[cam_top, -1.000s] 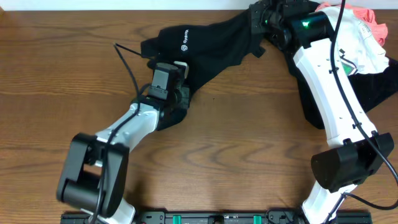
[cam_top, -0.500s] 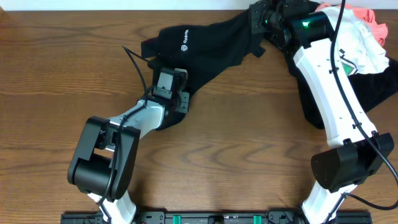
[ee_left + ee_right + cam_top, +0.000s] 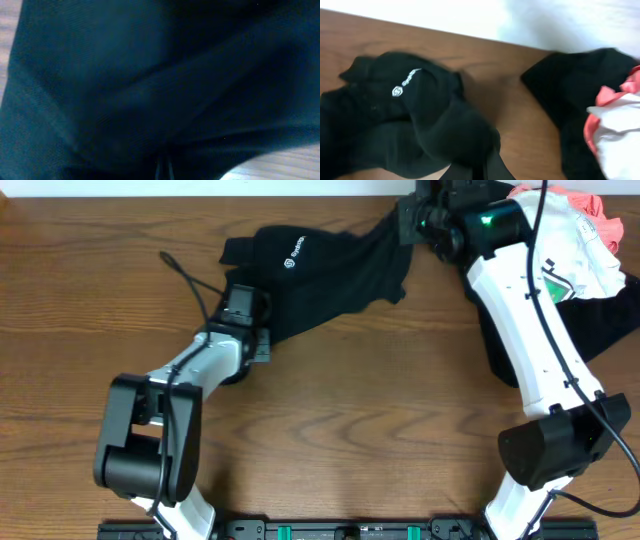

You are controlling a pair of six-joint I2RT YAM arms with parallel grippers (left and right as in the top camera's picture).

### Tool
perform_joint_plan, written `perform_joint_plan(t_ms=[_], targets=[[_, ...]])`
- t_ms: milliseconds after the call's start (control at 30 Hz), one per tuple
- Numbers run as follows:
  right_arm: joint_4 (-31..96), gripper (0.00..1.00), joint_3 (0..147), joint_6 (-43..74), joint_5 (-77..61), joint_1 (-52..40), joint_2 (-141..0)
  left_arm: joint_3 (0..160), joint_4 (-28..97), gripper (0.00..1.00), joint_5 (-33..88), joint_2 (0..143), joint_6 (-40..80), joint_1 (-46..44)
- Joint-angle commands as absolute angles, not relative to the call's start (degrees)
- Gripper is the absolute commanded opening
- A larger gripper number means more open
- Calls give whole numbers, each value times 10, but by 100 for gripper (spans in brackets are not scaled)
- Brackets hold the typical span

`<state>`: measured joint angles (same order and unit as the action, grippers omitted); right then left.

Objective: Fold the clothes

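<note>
A black shirt [image 3: 320, 265] with a small white round logo [image 3: 293, 252] lies stretched across the wooden table [image 3: 380, 410]. My left gripper [image 3: 244, 294] is shut on its lower left edge. In the left wrist view dark fabric [image 3: 150, 85] fills the frame, and the closed fingertips of that gripper [image 3: 162, 171] barely show. My right gripper [image 3: 408, 218] is shut on the shirt's right end, near the table's far edge. The right wrist view shows the bunched black shirt [image 3: 410, 125] running from that gripper [image 3: 482, 172], with the logo [image 3: 397, 91] on it.
A pile of clothes sits at the far right: a white one with green print [image 3: 575, 250], a coral-pink one [image 3: 592, 200] and another black one [image 3: 605, 320]. The pile's black garment [image 3: 580, 85] shows beside the right wrist. A black cable [image 3: 190, 275] loops from the left arm.
My left gripper has moved left and slightly toward me, dragging the shirt's lower edge with it. The shirt's lower left part has shifted left. The right gripper has barely moved.
</note>
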<state>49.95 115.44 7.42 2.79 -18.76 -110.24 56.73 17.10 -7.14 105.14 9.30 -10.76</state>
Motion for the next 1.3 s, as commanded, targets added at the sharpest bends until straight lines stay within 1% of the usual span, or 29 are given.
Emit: perform_joint_plan(t_ms=[0, 200, 333, 533, 833, 867, 900, 967, 1067, 1100, 1167, 1267], targets=[[508, 1, 1156, 95, 22, -205, -1097, 535, 215, 6, -102, 1089, 131, -78], [486, 1, 1156, 91, 45, -209, -1068, 535, 230, 6, -130, 1079, 157, -70], [421, 1, 1155, 53, 82, -200, -1065, 535, 222, 6, -129, 1064, 158, -70], [347, 1, 1155, 52, 83, -164, -1092, 535, 207, 6, -129, 1048, 157, -70], [328, 1, 1155, 54, 87, -150, -1134, 535, 205, 6, -129, 1048, 158, -70], [328, 3, 1155, 53, 86, -150, -1136, 535, 205, 6, -129, 1048, 158, -70], [327, 17, 1155, 53, 86, -150, -1136, 535, 205, 6, -129, 1048, 158, -70], [319, 31, 1155, 53, 97, -150, -1137, 535, 205, 6, -129, 1048, 158, -70], [284, 88, 1155, 53, 145, -144, -1140, 535, 205, 6, -127, 1048, 158, -70], [276, 99, 1155, 53, 153, -140, -1141, 535, 205, 6, -125, 1048, 158, -70], [282, 99, 1155, 53, 140, -133, -1141, 535, 205, 6, -125, 1048, 158, -70], [356, 99, 1156, 60, 73, -130, -1135, 535, 206, 6, -125, 1048, 158, -70]])
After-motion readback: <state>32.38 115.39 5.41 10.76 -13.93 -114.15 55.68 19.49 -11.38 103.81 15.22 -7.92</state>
